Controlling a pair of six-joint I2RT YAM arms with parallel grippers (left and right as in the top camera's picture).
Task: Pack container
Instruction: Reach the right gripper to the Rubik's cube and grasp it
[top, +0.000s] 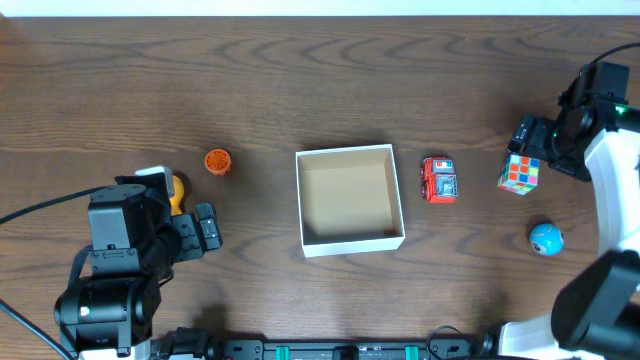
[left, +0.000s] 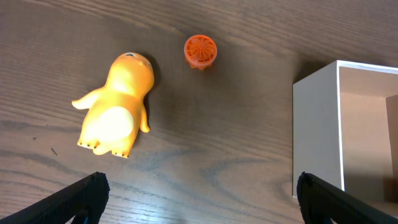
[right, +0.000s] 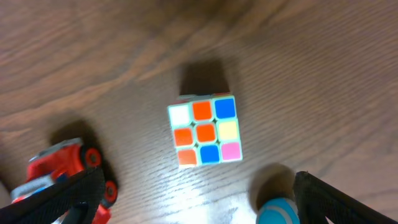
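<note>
The container (top: 350, 151) is a shallow square box with white walls and a tan inside, standing empty at the table's middle; its left wall shows in the left wrist view (left: 317, 124). My left gripper (top: 204, 230) (left: 202, 199) is open and empty over bare wood, left of the box. A yellow toy figure (left: 115, 106) (top: 178, 190) lies beyond it, and a small orange ribbed piece (left: 200, 51) (top: 217, 161) lies farther off. My right gripper (top: 528, 136) (right: 199, 202) is open and empty above a colour cube (right: 205, 130) (top: 519, 173).
A red toy car (top: 439, 180) (right: 62, 168) lies just right of the box. A blue ball (top: 546, 239) (right: 278, 211) lies at the front right, beside my right finger in the wrist view. The arm bases stand at the front corners.
</note>
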